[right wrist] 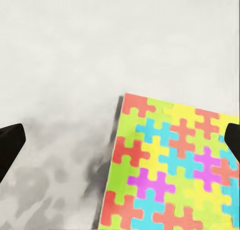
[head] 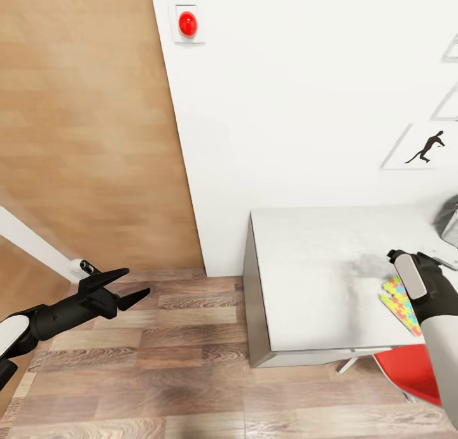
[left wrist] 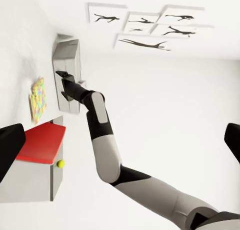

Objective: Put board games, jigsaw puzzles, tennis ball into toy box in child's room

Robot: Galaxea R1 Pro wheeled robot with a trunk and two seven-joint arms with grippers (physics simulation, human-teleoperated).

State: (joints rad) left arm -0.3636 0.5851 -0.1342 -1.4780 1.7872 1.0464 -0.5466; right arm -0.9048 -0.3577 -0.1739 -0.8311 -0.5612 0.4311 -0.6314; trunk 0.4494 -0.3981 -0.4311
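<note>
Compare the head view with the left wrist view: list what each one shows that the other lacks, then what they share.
Only the head view: a red button on the wall, the wood-plank floor, and the left gripper with its fingers spread, holding nothing.

Only the left wrist view: the tennis ball beside the red chair, and the whole cluster of silhouette pictures.

Both: the table, a jigsaw puzzle lying on it, the toy box, and the right arm reaching over the table.

Puzzle at lower right, flat on table; chair below, under table edge; pictures upper right; wall button top centre.
</note>
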